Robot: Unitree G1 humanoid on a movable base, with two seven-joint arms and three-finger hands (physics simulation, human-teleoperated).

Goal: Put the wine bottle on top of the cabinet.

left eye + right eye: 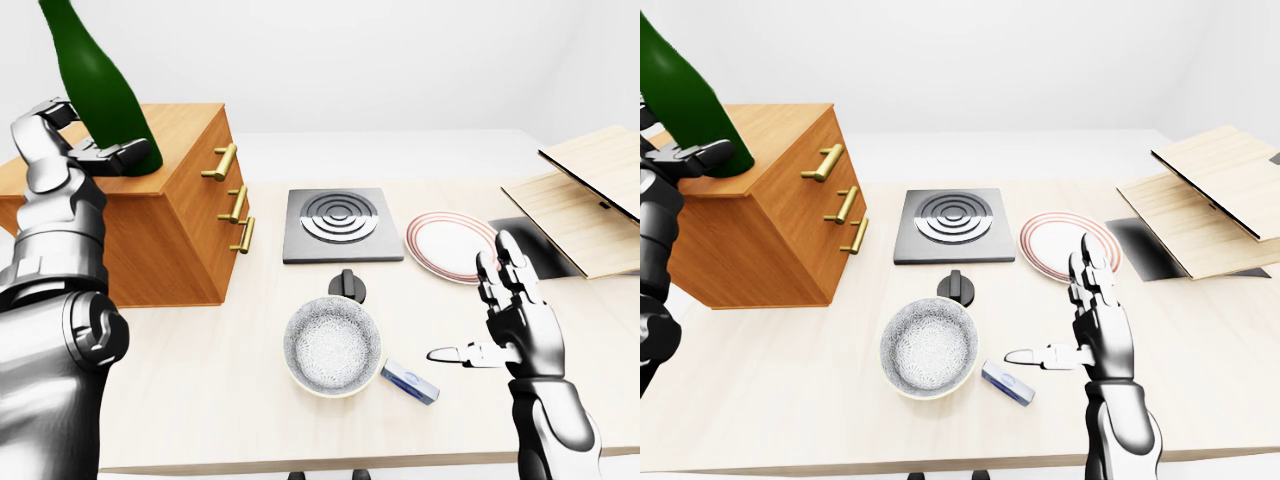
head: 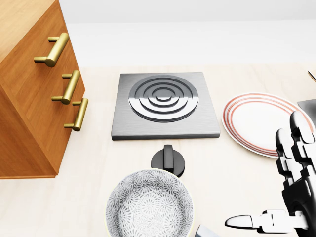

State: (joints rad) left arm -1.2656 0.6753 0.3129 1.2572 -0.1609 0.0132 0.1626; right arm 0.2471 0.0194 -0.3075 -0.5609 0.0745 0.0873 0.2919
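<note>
In the left-eye view the green wine bottle (image 1: 98,85) leans to the left, with its base at the top of the wooden cabinet (image 1: 175,235) on the left. My left hand (image 1: 92,142) is shut round the bottle's lower body, its thumb lying across the glass. The bottle's neck runs out of the top of the view. My right hand (image 1: 497,322) hovers open and empty over the table at the lower right, fingers up and thumb pointing left. The head view shows the cabinet's drawer side (image 2: 47,106) and the right hand (image 2: 276,197).
A square hob plate (image 1: 340,225) with its black knob (image 1: 347,285) lies mid-table. Below it stands a patterned bowl (image 1: 332,345) with a small blue-and-white packet (image 1: 410,382) beside it. A red-rimmed plate (image 1: 450,245), a dark mat (image 1: 535,250) and wooden boards (image 1: 585,195) lie at the right.
</note>
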